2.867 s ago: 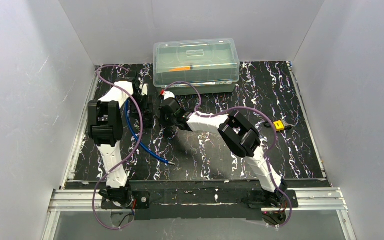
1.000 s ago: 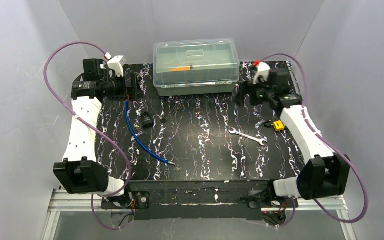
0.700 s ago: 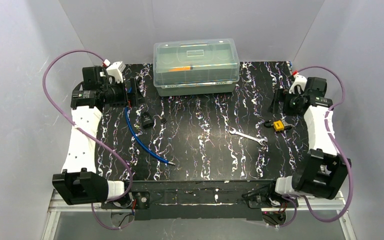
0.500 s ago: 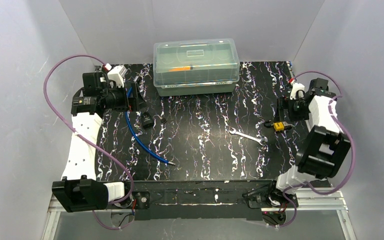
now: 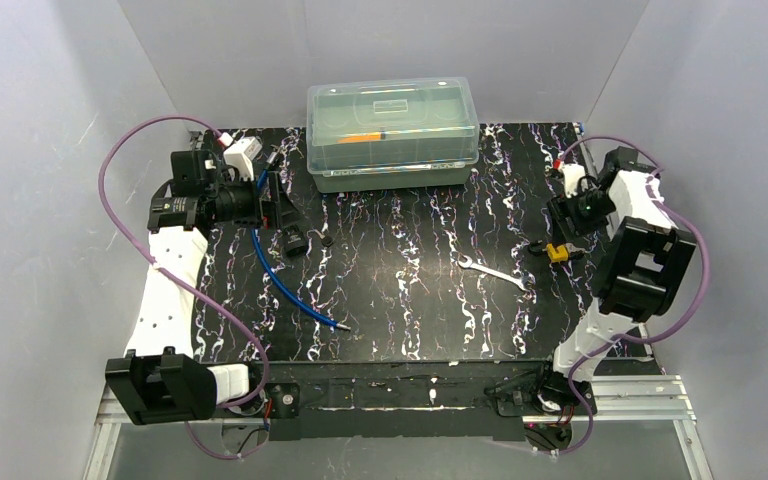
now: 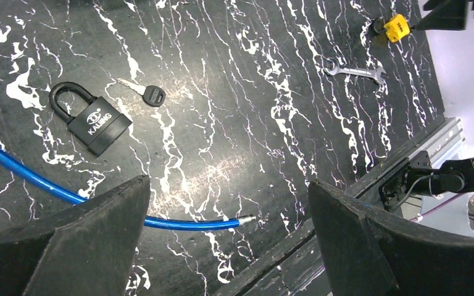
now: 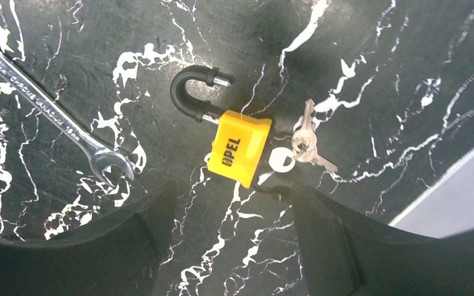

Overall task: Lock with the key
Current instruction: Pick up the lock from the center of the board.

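Note:
The small yellow padlock [image 7: 239,154] lies on the black marbled table at the right, its black shackle [image 7: 188,92] swung out with a bare metal end showing. The key [image 7: 308,143], a tiny silvery bunch on a white ring, lies right beside the padlock's body. My right gripper [image 7: 231,198] hovers just above them, open, nothing between its fingers. From above, the padlock [image 5: 557,252] sits just below the right gripper [image 5: 563,222]. My left gripper [image 6: 228,185] stands wide open over the left side and holds nothing.
A silver wrench [image 5: 492,273] lies left of the yellow padlock. A black padlock [image 6: 95,120] with a black-headed key [image 6: 145,94] and a blue cable [image 6: 99,206] lie at the left. A clear lidded box [image 5: 392,133] stands at the back. The table's right edge [image 7: 444,179] is close.
My right arm has swung from the middle of the table out to the right and folded in over the yellow padlock. The left gripper has risen away from the black padlock.

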### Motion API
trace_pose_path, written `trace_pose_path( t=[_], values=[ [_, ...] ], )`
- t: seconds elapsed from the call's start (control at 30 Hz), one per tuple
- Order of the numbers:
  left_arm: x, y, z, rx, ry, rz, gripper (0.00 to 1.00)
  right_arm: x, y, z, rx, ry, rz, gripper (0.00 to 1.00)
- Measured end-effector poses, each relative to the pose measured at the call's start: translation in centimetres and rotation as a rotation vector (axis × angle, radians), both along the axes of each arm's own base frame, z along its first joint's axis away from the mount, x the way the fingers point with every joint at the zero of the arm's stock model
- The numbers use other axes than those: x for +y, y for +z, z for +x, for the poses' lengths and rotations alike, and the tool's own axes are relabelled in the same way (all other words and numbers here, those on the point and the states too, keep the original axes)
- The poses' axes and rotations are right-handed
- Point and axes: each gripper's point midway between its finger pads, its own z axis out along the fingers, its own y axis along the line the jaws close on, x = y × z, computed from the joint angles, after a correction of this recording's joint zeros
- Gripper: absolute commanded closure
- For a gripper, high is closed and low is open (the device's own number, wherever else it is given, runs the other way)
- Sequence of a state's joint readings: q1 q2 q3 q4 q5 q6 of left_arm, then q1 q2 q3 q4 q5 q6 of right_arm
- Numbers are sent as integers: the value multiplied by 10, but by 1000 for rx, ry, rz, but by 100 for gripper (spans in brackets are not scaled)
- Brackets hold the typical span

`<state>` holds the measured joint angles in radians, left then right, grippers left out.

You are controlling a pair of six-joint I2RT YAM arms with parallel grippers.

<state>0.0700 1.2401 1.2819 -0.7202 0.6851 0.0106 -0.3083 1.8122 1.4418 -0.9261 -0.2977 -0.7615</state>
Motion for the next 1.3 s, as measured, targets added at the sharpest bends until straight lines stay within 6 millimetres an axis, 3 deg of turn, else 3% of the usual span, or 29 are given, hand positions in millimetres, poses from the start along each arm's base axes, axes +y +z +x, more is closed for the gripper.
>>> trace_pose_path(
  t=[0.4, 0.63, 0.83, 1.13, 1.3],
  values=[
    [-4, 2, 2, -6, -18, -25, 2, 6, -35, 2, 53, 1, -111, 24],
    [-5, 3, 2, -1, -14, -33, 2, 2, -49, -2, 68, -22, -158, 31],
    [-5, 3, 1, 8, -6, -41, 2, -4, -55, 1, 55, -42, -194, 49],
    [-4, 2, 2, 12, 4, -39, 2, -2, -54, -1, 54, -83, -182, 99],
    [-2, 1, 3, 11, 12, -27, 2, 13, -39, -9, 70, -87, -110, 99]
  ],
)
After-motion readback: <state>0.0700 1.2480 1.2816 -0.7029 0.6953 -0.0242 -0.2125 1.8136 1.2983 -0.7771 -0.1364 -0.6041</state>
